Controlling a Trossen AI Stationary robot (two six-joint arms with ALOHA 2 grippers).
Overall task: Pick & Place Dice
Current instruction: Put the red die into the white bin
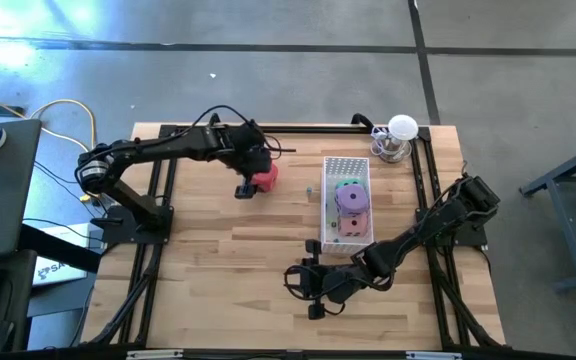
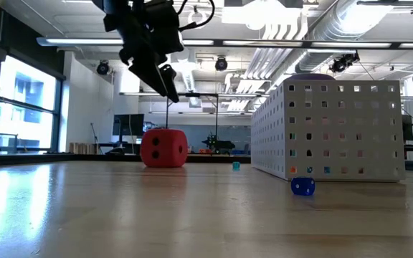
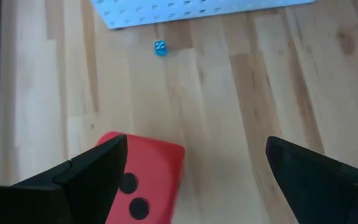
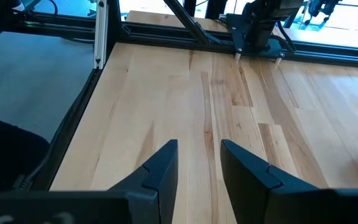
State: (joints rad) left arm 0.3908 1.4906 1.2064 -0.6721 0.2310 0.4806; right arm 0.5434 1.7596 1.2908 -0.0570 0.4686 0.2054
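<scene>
The left pincer [image 3: 191, 180], fingers spread wide and empty, hovers above the soft red cube-shaped die [image 3: 143, 177], which lies off-centre toward one finger.

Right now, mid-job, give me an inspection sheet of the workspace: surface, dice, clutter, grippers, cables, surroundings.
Surface: wooden table, bare planks in front.
Job's things: red die on the table, outside the white perforated bin; purple die, pink die and green die inside the bin.
Clutter: small blue die and small teal die on the table by the bin; a glass object at the far corner.
Grippers: left gripper open, above the red die, not touching it; right gripper narrowly parted, empty, at the near edge.
Cables: yellow and white cables on the floor left of the table.
Surroundings: open room, no people seen.
</scene>
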